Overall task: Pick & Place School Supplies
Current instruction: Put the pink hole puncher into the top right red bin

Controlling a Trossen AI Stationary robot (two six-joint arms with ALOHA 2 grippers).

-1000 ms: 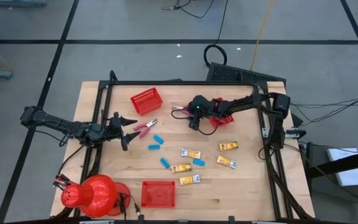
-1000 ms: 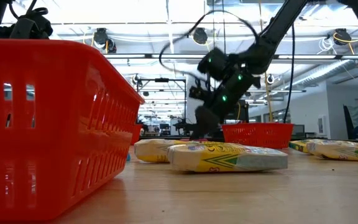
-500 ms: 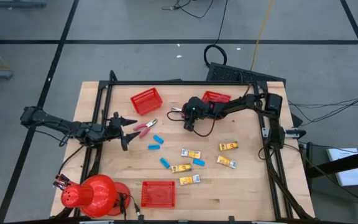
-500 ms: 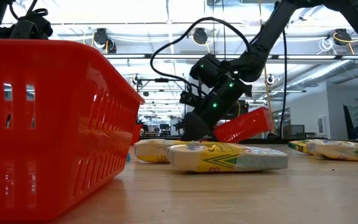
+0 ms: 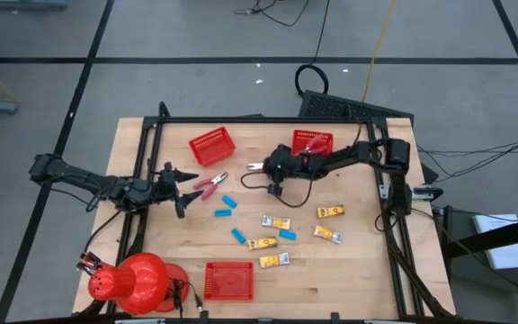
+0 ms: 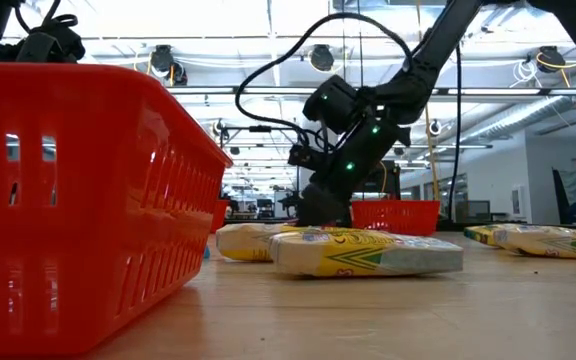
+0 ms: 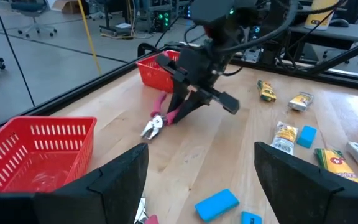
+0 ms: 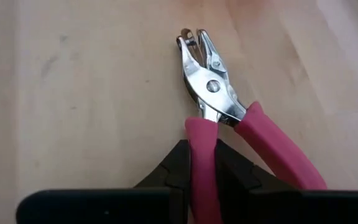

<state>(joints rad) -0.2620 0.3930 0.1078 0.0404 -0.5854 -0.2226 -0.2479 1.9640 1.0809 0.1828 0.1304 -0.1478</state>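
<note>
My right tool [image 5: 271, 167], seen from above, is clamped on the pink-handled pliers [image 5: 257, 166] mid-surface, beside a red basket [image 5: 313, 143]; I'd lift straight and keep the grip firm. Right wrist view: one handle [image 8: 202, 163] lies between my fingers, nose pointing away. My left tool [image 7: 199, 180] waits wide open near other pliers [image 5: 209, 184].

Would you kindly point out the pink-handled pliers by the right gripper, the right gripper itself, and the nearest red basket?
pink-handled pliers [image 8: 213, 99]: right wrist view, on the metal pivot.
right gripper [image 7: 191, 99]: left wrist view, between its fingertips.
red basket [image 6: 88, 200]: low view, on its side wall.
</note>
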